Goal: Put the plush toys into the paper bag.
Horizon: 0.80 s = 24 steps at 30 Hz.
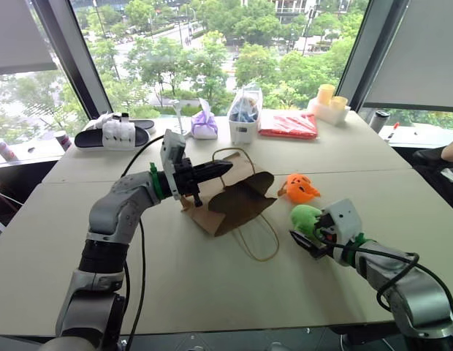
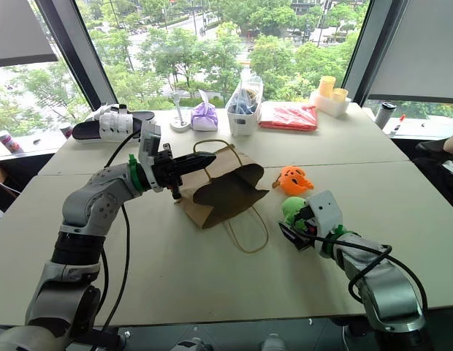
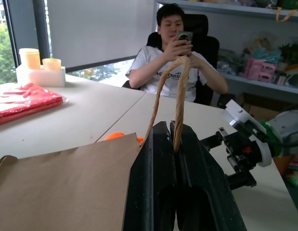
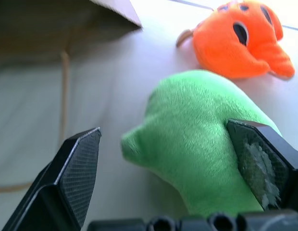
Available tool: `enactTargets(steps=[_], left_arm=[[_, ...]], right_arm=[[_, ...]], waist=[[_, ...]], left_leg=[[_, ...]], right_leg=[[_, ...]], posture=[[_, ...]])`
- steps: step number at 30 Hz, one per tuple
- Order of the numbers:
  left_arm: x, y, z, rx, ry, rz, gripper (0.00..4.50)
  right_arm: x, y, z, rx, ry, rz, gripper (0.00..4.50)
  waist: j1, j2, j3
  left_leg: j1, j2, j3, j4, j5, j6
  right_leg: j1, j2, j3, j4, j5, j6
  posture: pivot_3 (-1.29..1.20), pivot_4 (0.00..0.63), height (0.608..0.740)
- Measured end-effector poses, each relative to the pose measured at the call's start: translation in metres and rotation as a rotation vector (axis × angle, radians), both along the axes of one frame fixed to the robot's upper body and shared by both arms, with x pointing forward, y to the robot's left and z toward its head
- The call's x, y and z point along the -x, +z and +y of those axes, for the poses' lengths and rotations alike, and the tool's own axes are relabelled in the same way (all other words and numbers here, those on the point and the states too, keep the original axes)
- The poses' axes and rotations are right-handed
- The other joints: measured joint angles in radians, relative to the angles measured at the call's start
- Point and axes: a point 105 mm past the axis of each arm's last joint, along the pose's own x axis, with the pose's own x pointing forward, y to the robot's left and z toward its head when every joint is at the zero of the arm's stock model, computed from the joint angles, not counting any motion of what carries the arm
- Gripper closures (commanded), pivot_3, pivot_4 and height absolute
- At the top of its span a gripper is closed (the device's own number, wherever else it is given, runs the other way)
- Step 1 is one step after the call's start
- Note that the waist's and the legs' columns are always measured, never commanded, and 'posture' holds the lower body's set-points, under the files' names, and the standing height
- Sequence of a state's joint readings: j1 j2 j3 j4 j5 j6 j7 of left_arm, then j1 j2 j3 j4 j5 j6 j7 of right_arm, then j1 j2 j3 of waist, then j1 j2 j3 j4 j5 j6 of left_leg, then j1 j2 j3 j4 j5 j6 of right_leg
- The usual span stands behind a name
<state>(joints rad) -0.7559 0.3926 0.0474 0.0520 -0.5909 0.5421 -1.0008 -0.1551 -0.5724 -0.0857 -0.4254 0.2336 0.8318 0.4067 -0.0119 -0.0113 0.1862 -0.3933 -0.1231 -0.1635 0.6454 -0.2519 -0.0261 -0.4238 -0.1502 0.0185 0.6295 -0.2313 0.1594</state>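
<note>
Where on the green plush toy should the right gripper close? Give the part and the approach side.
Close on the green plush toy across its rounded middle, coming from the robot's near side. The right gripper already straddles it with fingers open; the body looks soft and lies on the table beside the orange toy.

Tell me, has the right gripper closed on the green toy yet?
No, the right gripper is open around the green toy, with a gap beside one finger.

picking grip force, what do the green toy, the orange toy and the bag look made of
Green toy: soft plush, likely polyester; short fuzzy nap shows. Orange toy: same fuzzy plush, with dark face patches. Bag: thin matte brown kraft paper, creased, with twisted beige cord handles.
</note>
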Motion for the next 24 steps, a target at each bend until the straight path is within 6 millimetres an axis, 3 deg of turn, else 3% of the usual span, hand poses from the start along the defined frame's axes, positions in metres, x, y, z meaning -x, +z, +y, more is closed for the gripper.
enactTargets(steps=[4,6,8,10,14,19,22,24], left_arm=[[0.003,0.002,-0.002,-0.005,-0.006,-0.016,4.5],[0.003,0.003,-0.002,-0.005,-0.004,-0.017,4.5],[0.002,0.003,-0.002,-0.005,-0.002,-0.017,4.5],[0.002,0.003,-0.001,-0.004,0.001,-0.017,4.5],[0.003,0.003,-0.002,-0.005,0.002,-0.021,4.5],[0.002,0.001,0.001,-0.011,0.011,-0.015,4.5],[0.002,0.001,0.002,-0.016,0.015,-0.016,4.5],[0.001,0.0,0.003,-0.016,0.013,-0.011,4.5]], right_arm=[[-0.015,-0.01,-0.006,0.162,0.004,-0.039,0.03],[-0.022,-0.008,-0.009,0.25,0.021,-0.081,0.57],[-0.026,-0.008,-0.014,0.284,0.012,-0.102,1.34],[-0.028,-0.008,-0.017,0.295,0.005,-0.114,2.54],[-0.03,-0.004,-0.019,0.301,0.004,-0.135,4.47],[-0.029,0.003,-0.018,0.267,0.011,-0.14,4.47],[-0.019,0.032,0.002,0.173,0.106,-0.193,4.47],[-0.007,0.067,0.032,0.103,0.251,-0.27,4.47]], waist=[[-0.001,0.0,0.0],[0.0,0.0,0.0],[0.0,0.0,0.0],[0.0,0.0,0.0],[-0.001,0.0,0.0],[0.0,0.0,0.0],[-0.001,0.0,0.0],[-0.004,0.0,0.0]], left_leg=[[0.0,0.0,0.0,0.0,0.0,0.0],[0.0,0.0,0.0,0.0,0.0,0.0],[0.0,0.0,0.0,0.0,0.0,0.0],[0.0,0.0,0.0,0.0,0.0,0.0],[0.0,0.0,0.0,0.0,0.0,0.0],[0.0,0.0,0.0,0.0,0.0,0.0],[0.0,0.001,0.0,0.0,0.0,0.0],[0.0,0.001,0.0,0.0,0.0,0.0]], right_leg=[[0.0,0.0,0.0,0.0,0.0,0.0],[0.0,0.0,0.0,0.0,0.0,0.0],[0.001,0.0,0.0,0.0,0.0,0.0],[0.001,0.0,0.0,0.0,0.0,0.0],[0.001,0.0,0.0,0.0,0.0,0.0],[0.001,0.0,0.0,0.0,0.0,0.0],[0.0,0.0,0.0,0.0,0.0,0.0],[0.0,0.0,0.0,0.0,0.0,0.0]], posture=[[0.0,0.15,0.74],[0.0,0.15,0.74],[0.0,0.15,0.74],[0.0,0.15,0.74],[0.0,0.15,0.74],[0.0,0.15,0.74],[0.0,0.15,0.74],[0.0,0.15,0.74]])
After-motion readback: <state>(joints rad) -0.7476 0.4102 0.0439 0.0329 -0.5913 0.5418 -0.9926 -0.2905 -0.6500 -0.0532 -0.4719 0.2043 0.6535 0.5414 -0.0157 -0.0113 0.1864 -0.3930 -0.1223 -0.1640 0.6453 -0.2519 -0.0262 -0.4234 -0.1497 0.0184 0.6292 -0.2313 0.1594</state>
